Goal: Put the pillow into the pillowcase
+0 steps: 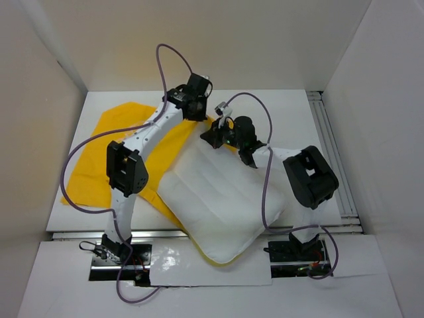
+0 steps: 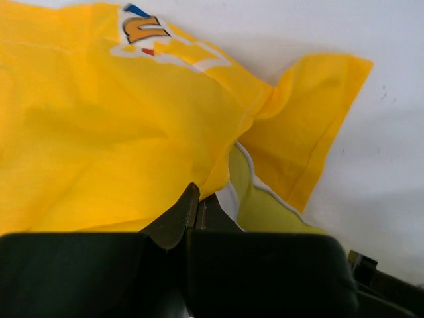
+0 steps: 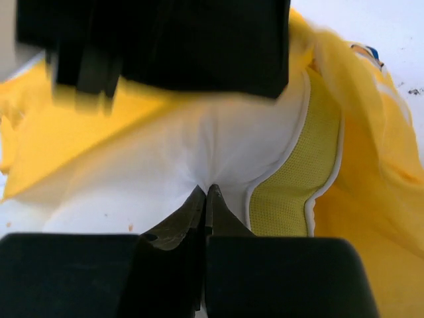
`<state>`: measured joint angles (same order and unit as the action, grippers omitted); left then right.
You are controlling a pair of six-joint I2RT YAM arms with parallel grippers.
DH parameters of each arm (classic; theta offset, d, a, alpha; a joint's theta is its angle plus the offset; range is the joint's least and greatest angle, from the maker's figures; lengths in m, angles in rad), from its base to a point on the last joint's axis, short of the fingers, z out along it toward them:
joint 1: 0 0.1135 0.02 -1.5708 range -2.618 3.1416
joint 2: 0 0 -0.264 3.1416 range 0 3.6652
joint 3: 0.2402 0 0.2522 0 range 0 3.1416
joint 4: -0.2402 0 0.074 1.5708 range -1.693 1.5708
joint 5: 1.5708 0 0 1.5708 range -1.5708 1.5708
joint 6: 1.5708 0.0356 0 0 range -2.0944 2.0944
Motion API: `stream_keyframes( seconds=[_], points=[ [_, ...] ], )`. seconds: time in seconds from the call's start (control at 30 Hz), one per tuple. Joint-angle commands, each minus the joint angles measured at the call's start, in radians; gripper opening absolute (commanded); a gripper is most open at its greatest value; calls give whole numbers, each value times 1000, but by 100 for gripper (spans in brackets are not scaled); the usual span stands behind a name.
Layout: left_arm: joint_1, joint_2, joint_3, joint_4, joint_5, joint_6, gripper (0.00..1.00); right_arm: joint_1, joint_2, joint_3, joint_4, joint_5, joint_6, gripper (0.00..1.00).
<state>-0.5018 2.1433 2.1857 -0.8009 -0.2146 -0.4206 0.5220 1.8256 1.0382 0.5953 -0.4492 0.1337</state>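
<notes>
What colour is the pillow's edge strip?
Yellow mesh strip with white piping, on the white pillow; clearest in the right wrist view.

You have a white surface (image 1: 291, 112) in front of you. The yellow pillowcase (image 1: 93, 172) lies on it in the left and upper left of the top view, spread out and a bit crumpled. The white pillow (image 1: 218, 205) lies in the middle, turned at a slant. Its left edge rests on the pillowcase. Its lowest corner pokes out past the near edge of the surface. Grey rails (image 1: 333, 159) run along the right side.
</notes>
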Motion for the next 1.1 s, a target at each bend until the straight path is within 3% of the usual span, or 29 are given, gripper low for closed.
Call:
stream_keyframes(
  seconds=[0.0, 0.27, 0.4, 0.5, 0.63, 0.77, 0.87, 0.9, 1.03, 1.07],
  points=[
    [-87, -103, -87, 85, 23, 22, 0, 24, -25, -23, 312, 46, 127, 0],
    [-129, -337, -369, 218, 133, -20, 0, -10, 30, -60, 593, 275, 306, 0],
    [-139, -393, -449, 267, 198, -11, 0, -10, 44, -101, 664, 458, 369, 0],
    [-150, -407, -503, 296, 235, -10, 0, -22, 78, -125, 753, 507, 447, 0],
    [-161, -350, -503, 319, 258, -10, 0, -51, 92, -116, 850, 371, 541, 0],
    [-161, -206, -390, 289, 247, -33, 0, -24, 83, -106, 851, 265, 482, 0],
    [-161, -206, -377, 342, 354, 26, 0, -59, 124, -31, 790, 141, 455, 3],
    [-161, -206, -394, 362, 354, 26, 0, -71, 153, -8, 735, 79, 455, 7],
    [-138, -151, -328, 319, 288, 13, 0, -123, 138, -47, 661, 52, 489, 48],
    [-126, -137, -310, 306, 288, 3, 0, -123, 120, -56, 617, 52, 480, 63]
  ],
)
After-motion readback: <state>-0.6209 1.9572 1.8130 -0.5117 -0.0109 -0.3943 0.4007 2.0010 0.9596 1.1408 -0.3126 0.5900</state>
